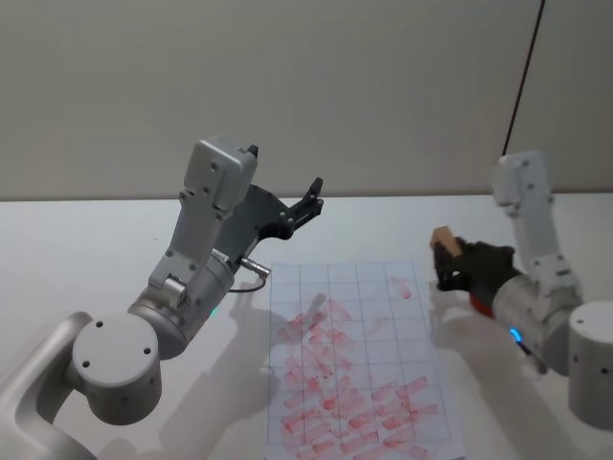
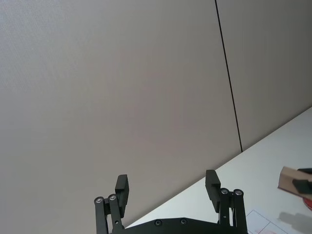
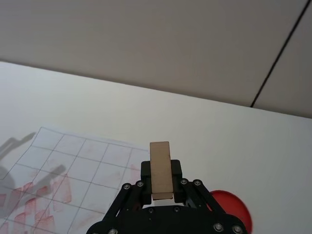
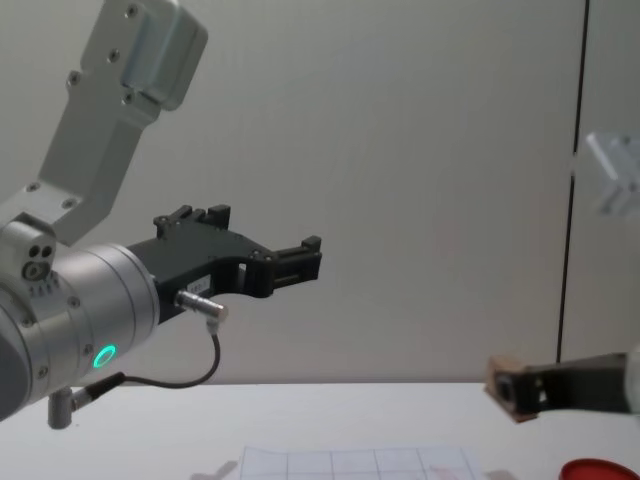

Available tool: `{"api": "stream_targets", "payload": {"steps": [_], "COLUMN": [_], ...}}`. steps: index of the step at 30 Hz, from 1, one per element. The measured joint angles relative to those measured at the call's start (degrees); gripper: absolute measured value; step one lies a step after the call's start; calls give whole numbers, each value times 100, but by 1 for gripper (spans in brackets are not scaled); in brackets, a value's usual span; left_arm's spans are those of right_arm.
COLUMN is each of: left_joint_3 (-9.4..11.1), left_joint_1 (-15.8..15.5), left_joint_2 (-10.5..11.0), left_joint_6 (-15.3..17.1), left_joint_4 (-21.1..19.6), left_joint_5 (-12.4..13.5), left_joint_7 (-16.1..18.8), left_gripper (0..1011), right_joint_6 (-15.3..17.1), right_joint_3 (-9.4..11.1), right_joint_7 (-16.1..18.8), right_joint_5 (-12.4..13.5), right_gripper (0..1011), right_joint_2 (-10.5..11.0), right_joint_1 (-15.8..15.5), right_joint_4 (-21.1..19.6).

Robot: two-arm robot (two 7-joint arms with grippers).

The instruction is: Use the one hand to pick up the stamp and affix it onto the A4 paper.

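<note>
— White table [image 1: 96, 249] under a plain grey wall [image 1: 287, 77], yes? What sits on the left?

— On the left, the left gripper [image 1: 313, 196] is raised well above the table, on the silver arm with the green ring. Its black fingers [image 2: 122, 187] are spread apart with nothing between them, and they point toward the wall.

— And in the middle?

— The A4 paper [image 1: 316, 283] lies flat on the table, a grid of boxes with many pink-red marks, mostly on its near half. The far rows are almost bare, apart from one mark near the far right corner.

— Where is the stamp?

— To the right of the sheet. The right gripper [image 1: 445, 264], black and slim, pinches the stamp [image 1: 442, 237] between its fingers. The tan block stands out past the fingertips, lifted clear of the table, just off the paper's far right corner. From the chest view it hangs above the tabletop, apart from the sheet.

— Anything farther right?

— A flat red disc [image 3: 234, 209] lies on the table beside the right gripper, partly hidden behind it.
</note>
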Motion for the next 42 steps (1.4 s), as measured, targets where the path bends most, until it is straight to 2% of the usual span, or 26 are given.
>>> {"api": "stream_targets", "payload": {"steps": [11,19,31,42], "left_joint_3": [0,0,0,0], "left_joint_1": [0,0,0,0], "left_joint_2": [0,0,0,0], "left_joint_6": [0,0,0,0], "left_joint_4": [0,0,0,0], "left_joint_5": [0,0,0,0], "left_joint_7": [0,0,0,0], "left_gripper": [1001,1002,1001,1001], "right_joint_6": [113,152,117,87], "right_joint_3": [-245,-345,-393,-402], "right_joint_7": [394,546,643,667], "right_joint_5": [-276,-368,-380,-380], "right_gripper": [218,218,219,218], "right_joint_2": [-278,-442,-590,-641], "right_joint_1": [257,432,593,654], "right_joint_4": [621,1045,1503,1678]}}
